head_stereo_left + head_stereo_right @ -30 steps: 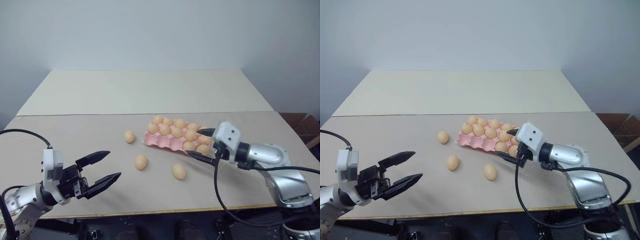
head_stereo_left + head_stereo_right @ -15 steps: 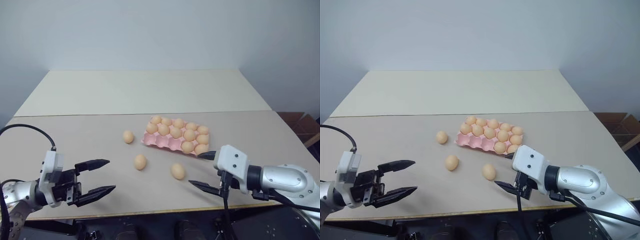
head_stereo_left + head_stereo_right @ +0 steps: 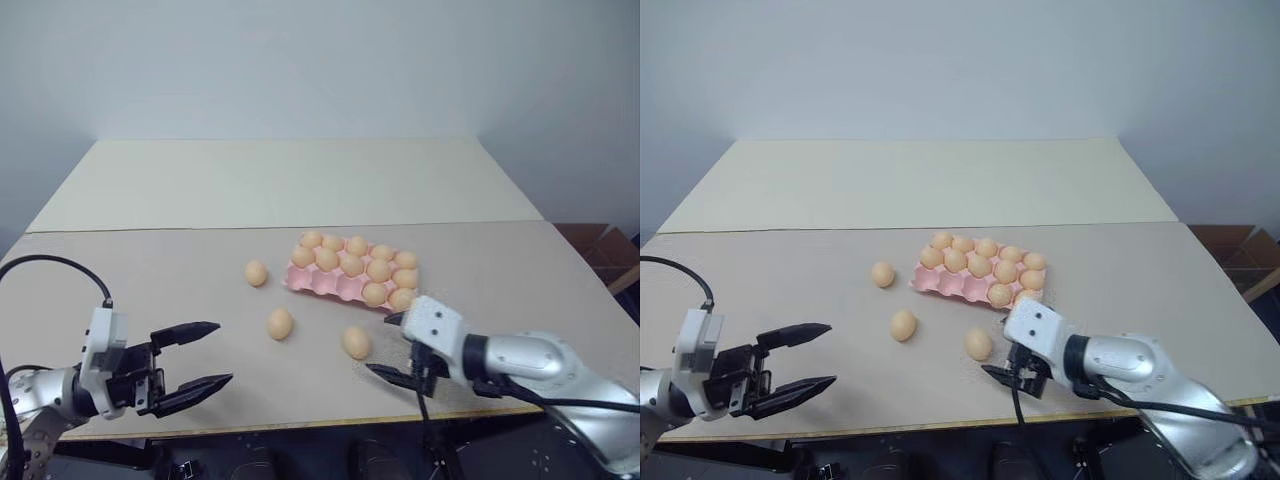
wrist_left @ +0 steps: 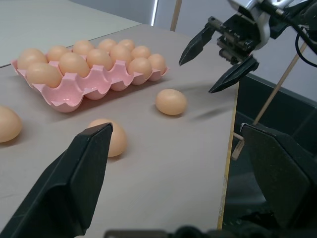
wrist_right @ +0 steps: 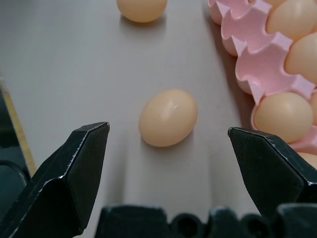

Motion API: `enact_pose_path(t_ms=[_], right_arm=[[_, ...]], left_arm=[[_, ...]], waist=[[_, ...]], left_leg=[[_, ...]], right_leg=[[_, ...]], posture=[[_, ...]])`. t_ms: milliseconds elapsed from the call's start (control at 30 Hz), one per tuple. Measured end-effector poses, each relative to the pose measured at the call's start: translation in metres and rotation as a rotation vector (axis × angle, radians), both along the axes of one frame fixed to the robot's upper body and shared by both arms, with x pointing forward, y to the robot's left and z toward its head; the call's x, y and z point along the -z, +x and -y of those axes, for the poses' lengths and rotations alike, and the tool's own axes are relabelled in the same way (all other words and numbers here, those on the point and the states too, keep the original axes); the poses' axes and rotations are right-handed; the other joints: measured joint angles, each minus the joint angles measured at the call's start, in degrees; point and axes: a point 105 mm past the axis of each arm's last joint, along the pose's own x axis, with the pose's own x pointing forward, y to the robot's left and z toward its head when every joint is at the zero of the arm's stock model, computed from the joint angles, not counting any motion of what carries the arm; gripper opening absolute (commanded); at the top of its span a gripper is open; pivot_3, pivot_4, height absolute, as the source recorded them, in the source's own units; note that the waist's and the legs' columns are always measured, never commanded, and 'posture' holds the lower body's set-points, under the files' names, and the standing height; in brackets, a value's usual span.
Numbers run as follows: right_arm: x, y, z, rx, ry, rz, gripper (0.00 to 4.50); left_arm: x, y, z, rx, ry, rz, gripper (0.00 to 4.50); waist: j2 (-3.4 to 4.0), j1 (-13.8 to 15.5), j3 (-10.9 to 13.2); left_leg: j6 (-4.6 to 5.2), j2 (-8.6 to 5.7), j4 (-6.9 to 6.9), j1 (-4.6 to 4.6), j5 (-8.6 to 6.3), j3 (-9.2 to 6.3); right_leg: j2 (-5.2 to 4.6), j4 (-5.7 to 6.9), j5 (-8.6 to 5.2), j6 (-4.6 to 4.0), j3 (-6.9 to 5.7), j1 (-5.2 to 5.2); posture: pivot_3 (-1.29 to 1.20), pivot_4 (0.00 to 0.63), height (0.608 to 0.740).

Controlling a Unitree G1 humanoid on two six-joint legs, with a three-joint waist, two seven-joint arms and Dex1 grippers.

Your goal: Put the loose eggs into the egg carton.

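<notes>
- My jaws stand wide apart on both sides and hold nothing. The right gripper (image 3: pixel 392 347) sits low near the front edge, pointed at the nearest egg so that it lies between my two fingers. The left gripper (image 3: pixel 203 355) hangs over the front left of the table, well apart from any egg; I judge it is out of the way while the right one works.
- The table (image 3: pixel 300 190) is the biggest thing here, pale and flat, and it carries everything.
- The egg carton (image 3: pixel 340 287) lies right of centre, a pink tray turned at a slant. Its far and middle rows look full; the front row holds two eggs at the end near my right arm, so I judge about three cups are left for the loose ones.
- Three loose eggs lie on the bare table in front and to the left of the carton: the nearest egg (image 5: pixel 168 117), just beside the carton's front edge; a second egg (image 3: pixel 280 323) further left; a third egg (image 3: pixel 257 273) near the carton's left end.
</notes>
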Motion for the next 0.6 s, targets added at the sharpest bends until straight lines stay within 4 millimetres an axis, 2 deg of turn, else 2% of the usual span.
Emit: enact_pose_path(t_ms=[200,367,533,600], right_arm=[[0.013,0.014,-0.007,0.036,0.004,0.007,4.46],[0.023,0.014,-0.019,0.009,0.014,-0.006,4.46],[0.028,0.018,-0.017,0.027,0.009,-0.013,4.46],[0.030,0.019,-0.017,0.032,0.013,-0.024,4.11]], left_arm=[[0.002,-0.003,0.001,-0.017,0.001,-0.007,4.50],[0.000,-0.003,0.003,-0.021,0.002,0.001,4.50],[0.001,-0.003,0.002,-0.032,0.002,-0.004,4.50],[0.002,-0.004,0.002,-0.036,0.002,-0.008,4.50]], waist=[[-0.02,0.06,-0.02],[-0.03,0.04,-0.02],[-0.05,0.05,-0.03],[-0.06,0.04,-0.04]], left_leg=[[0.01,-0.01,0.00,-0.36,0.00,0.00],[0.01,-0.01,0.02,-0.41,0.01,0.00],[0.01,-0.01,0.04,-0.40,0.01,0.01],[0.01,-0.01,0.05,-0.40,0.01,0.01]], right_leg=[[0.02,0.01,0.02,0.00,0.01,-0.33],[0.04,0.09,0.03,0.00,0.02,-0.43],[0.04,0.12,0.03,0.01,0.03,-0.44],[0.04,0.14,0.03,0.00,0.03,-0.45]], posture=[[0.00,0.150,0.740],[0.00,0.150,0.740],[0.00,0.150,0.740],[0.00,0.150,0.740]])
